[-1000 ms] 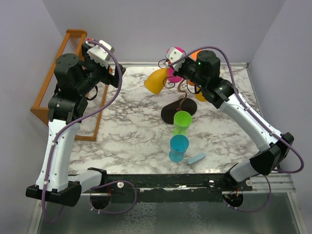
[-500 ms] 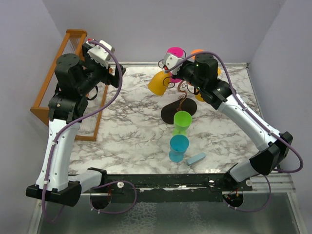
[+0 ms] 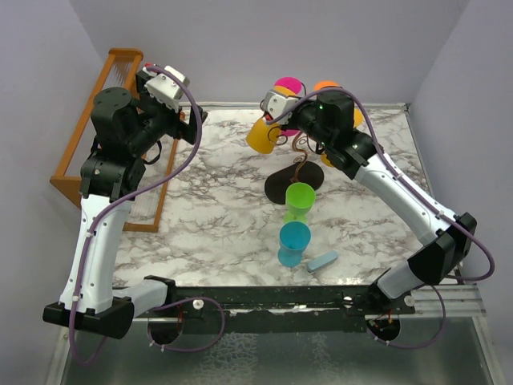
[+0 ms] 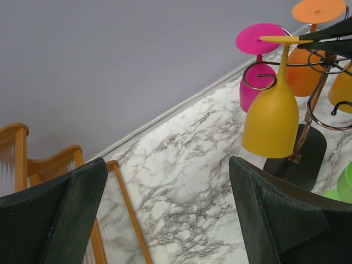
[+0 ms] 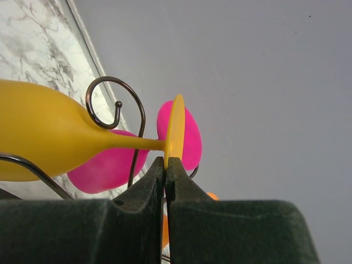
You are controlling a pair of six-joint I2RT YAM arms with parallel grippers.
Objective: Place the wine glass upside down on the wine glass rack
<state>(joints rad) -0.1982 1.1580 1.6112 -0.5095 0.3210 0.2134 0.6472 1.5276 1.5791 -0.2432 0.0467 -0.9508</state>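
Observation:
My right gripper (image 3: 275,111) is shut on the flat foot of a yellow wine glass (image 3: 261,135), which hangs upside down with its bowl below. In the right wrist view the pads (image 5: 166,162) pinch the foot's rim, and the glass (image 5: 38,137) has its stem crossing a curled arm of the wine glass rack (image 5: 104,104). I cannot tell if the stem rests in it. The dark wire rack (image 3: 290,186) stands on its black oval base. In the left wrist view the glass (image 4: 272,115) hangs by the rack's left curl (image 4: 258,82). My left gripper (image 3: 195,120) is open and empty.
A pink glass (image 3: 287,84), an orange glass (image 3: 325,86) and another yellow one (image 3: 330,159) hang on the rack. A green cup (image 3: 300,200), a blue cup (image 3: 293,243) and a pale blue piece (image 3: 322,261) sit in front. A wooden rack (image 3: 104,104) stands at the left.
My right gripper has turned a little almost in place, and the yellow glass has tilted slightly with it beside the rack's left arm. The left arm has not moved.

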